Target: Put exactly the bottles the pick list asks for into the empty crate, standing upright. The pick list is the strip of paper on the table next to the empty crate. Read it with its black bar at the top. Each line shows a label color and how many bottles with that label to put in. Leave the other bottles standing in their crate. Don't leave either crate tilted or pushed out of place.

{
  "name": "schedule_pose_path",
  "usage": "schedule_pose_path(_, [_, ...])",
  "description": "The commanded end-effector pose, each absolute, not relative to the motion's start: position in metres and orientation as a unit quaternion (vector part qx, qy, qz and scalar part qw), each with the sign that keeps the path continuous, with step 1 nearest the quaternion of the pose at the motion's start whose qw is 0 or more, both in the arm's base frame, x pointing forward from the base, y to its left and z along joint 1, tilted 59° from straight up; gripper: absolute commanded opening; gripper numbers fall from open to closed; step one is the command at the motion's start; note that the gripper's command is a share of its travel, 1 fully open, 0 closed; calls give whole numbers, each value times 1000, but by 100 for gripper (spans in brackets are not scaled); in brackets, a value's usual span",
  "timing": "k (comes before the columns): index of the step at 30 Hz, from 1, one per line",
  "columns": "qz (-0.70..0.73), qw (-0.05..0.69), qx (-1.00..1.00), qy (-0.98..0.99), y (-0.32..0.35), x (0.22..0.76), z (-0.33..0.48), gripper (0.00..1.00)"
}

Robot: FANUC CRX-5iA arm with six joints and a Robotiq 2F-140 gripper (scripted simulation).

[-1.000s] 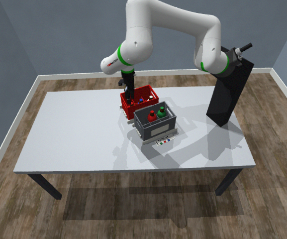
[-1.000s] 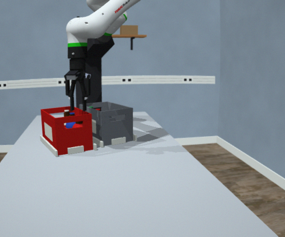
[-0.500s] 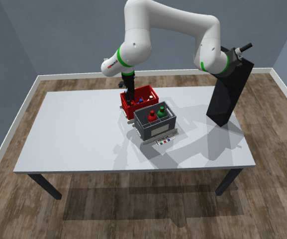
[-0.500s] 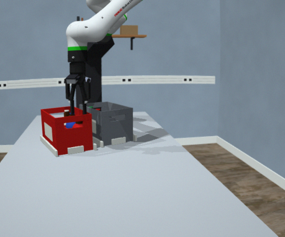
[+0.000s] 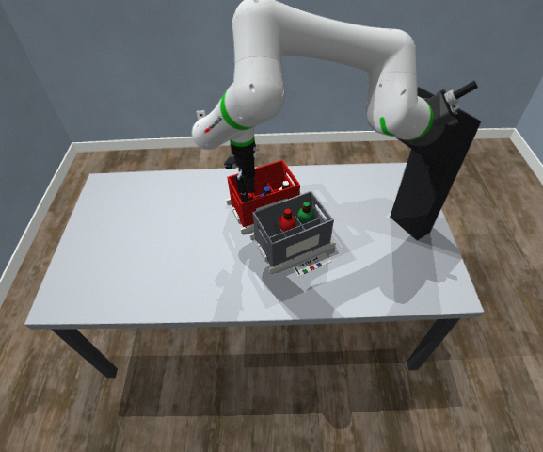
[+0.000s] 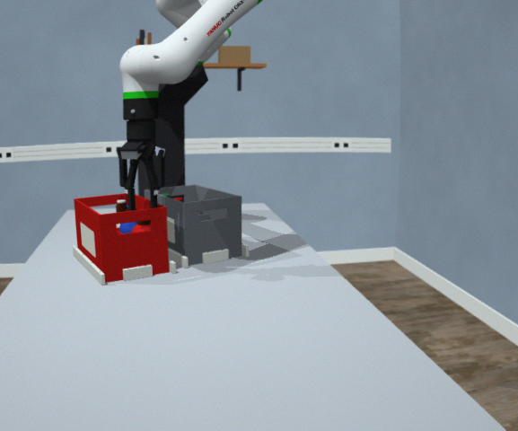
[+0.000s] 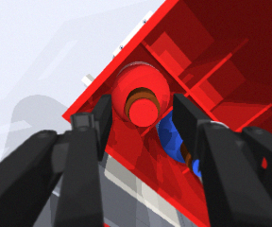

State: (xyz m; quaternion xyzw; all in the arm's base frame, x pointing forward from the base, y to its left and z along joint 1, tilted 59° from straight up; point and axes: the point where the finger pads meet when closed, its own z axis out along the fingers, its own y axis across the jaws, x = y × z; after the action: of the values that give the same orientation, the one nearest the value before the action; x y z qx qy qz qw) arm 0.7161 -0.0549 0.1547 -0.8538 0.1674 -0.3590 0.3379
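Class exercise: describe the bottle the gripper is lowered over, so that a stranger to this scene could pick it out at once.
Find the red crate behind the grey crate on the table. The bottle stands in the red crate's corner compartment, between the fingers of the open gripper. It is red with a red cap, while its nearest neighbour is blue.
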Motion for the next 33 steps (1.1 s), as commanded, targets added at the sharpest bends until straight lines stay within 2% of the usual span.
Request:
schedule_pose_path(1, [-360,337,-854,168,-53,720,153,44])
schedule_pose_path(21, [-360,337,-854,168,-49,727,148,44])
schedule_pose_path(22, [-360,337,-854,168,-50,726,149,10])
schedule_pose_path(33, [-360,337,-854,167,-50,726,149,10])
